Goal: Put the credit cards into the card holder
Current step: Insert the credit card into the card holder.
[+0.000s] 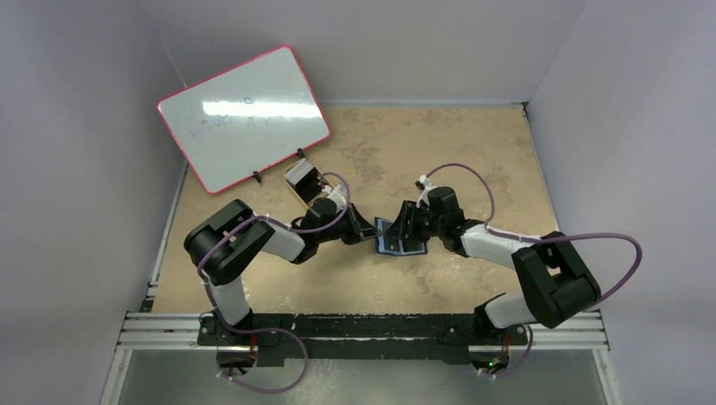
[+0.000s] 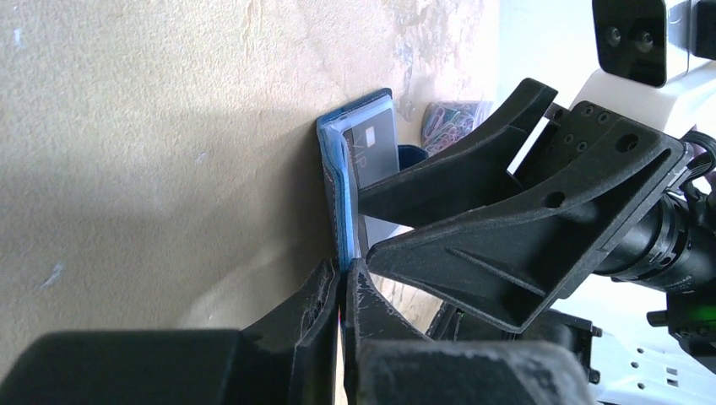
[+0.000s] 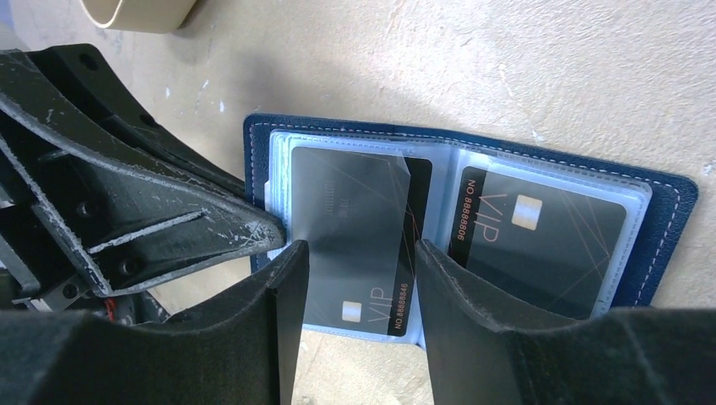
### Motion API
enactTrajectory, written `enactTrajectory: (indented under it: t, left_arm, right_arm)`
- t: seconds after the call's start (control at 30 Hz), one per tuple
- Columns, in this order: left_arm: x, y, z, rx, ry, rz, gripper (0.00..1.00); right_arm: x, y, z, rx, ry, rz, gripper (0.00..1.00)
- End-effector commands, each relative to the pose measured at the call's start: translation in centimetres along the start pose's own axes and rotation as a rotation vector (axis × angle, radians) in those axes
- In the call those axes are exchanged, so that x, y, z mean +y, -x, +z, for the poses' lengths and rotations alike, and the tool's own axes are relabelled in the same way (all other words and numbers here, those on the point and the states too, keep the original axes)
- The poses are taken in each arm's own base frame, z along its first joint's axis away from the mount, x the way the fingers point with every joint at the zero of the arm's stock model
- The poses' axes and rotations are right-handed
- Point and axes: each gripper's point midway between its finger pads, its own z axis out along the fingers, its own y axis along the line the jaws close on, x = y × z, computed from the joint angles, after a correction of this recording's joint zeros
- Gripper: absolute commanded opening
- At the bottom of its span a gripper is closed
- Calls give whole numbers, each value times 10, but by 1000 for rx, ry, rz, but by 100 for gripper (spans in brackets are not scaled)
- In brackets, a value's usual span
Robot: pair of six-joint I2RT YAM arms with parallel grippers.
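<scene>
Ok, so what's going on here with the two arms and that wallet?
The left gripper is shut on the edge of the open navy card holder, holding it steady. The right gripper straddles one VIP card lying on one half, seemingly fully inside a clear sleeve. Whether it actually squeezes the card is unclear. A second VIP card already sits in the pocket of the other half.

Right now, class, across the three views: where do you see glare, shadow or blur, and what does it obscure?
Top view: glare streaks the whiteboard over its faint writing; the arms cast shadows on the table. Left wrist view: the left claw looks soft up close, and the upper right is blown out. Right wrist view: sheen on the wallet's clear pocket hazes one card.
</scene>
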Motion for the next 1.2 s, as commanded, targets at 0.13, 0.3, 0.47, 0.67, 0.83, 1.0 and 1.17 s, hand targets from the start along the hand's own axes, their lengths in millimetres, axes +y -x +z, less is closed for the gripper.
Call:
enactTrajectory:
  t: [0.13, 0.3, 0.47, 0.67, 0.83, 1.0, 1.17]
  left_arm:
    - [-19, 1, -23, 0, -5, 83, 0]
    - [13, -1, -52, 32, 243, 170, 0]
    - [19, 3, -79, 17, 346, 209, 0]
    - [14, 7, -86, 29, 387, 222, 0]
    - [10, 14, -87, 20, 411, 237, 4]
    - [-13, 13, -78, 25, 297, 209, 4]
    - [-12, 10, -73, 23, 270, 186, 6]
  right_arm:
    - [40, 10, -4, -30, 210, -10, 48]
    - [41, 8, -2, -4, 213, -9, 47]
    - [39, 15, -6, -17, 150, -24, 43]
    - [50, -4, 11, 54, 141, -38, 31]
    - [59, -21, 28, 93, 92, -71, 26]
    - [52, -29, 38, 115, 57, -61, 23]
    - [52, -29, 40, 110, 53, -65, 21]
